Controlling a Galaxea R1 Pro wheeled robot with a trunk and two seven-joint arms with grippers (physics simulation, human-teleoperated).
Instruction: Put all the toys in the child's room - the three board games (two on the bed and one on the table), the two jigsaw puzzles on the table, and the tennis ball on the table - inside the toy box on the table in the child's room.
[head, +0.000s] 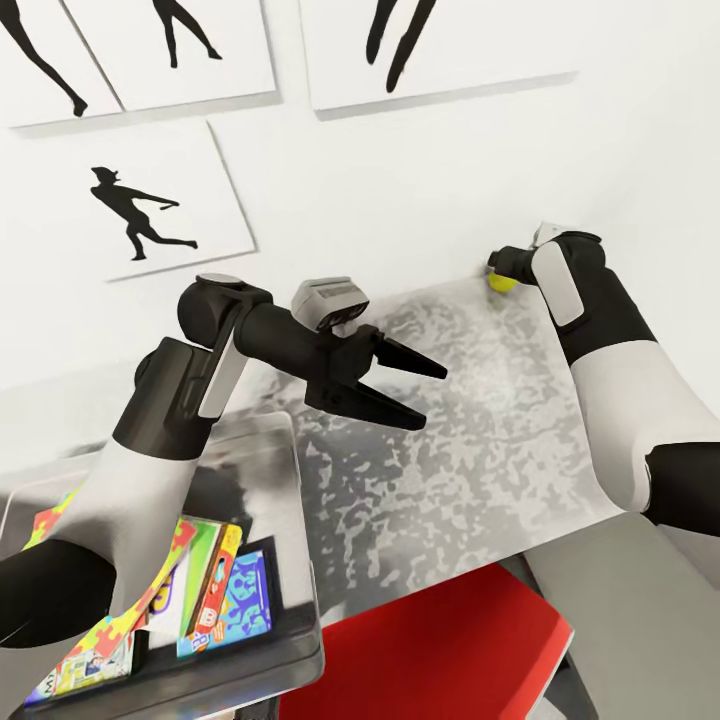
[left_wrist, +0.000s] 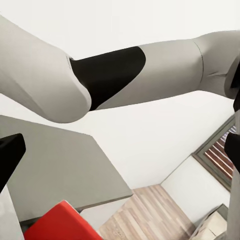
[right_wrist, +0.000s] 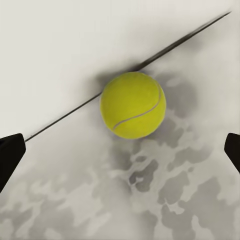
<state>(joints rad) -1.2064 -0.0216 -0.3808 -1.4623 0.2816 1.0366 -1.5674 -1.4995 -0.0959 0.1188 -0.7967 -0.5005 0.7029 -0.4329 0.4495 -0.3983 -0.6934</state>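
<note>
The tennis ball (right_wrist: 133, 104) lies at the desk's (head: 480, 440) far edge, against the wall. The right end effector (right_wrist: 120, 155) is wide around it, not touching. The left end effector (head: 420, 392) is wide, empty, over the desk's middle.

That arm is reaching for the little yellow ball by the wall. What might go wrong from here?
1. The small yellow-green tennis ball lies loose on the pale mottled table against the white wall. The open right gripper straddles it without touching, so a nudge from one finger could send it rolling away.
2. The light grey plastic toy box is at the table's opposite end, under the left arm, so the carry might crowd that arm.
</note>
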